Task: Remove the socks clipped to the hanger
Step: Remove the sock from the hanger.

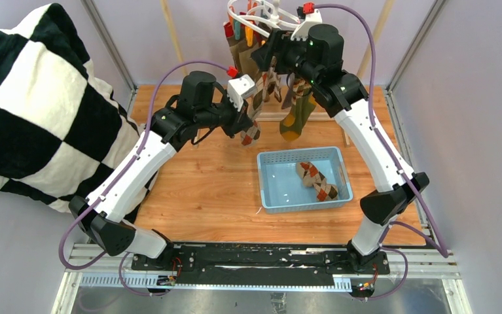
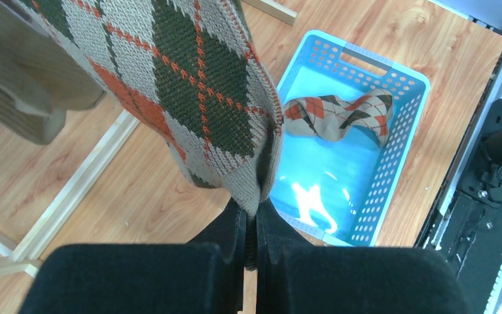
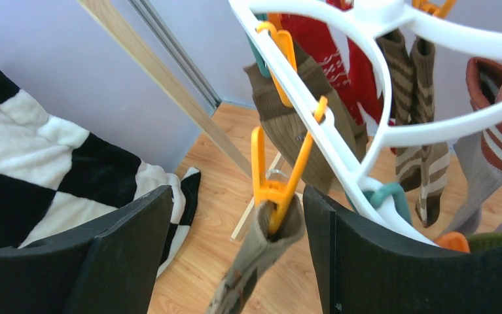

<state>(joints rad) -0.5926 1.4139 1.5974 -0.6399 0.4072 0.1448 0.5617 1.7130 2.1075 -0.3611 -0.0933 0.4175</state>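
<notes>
Both grippers are at the hanging argyle sock [image 2: 189, 85] — left fingers [image 2: 232, 229] clenched above its toe, right fingers [image 3: 130, 242] spread astride the orange clothespin [image 3: 266, 190] pinning its cuff above.

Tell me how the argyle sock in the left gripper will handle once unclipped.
Probably floppy: the brown, orange and cream argyle knit sock folds where the left gripper pinches it. Coarse knit likely resists slipping.

At least eight socks [image 3: 425, 170] dangle clipped from the white oval hanger [image 3: 461, 40].
</notes>
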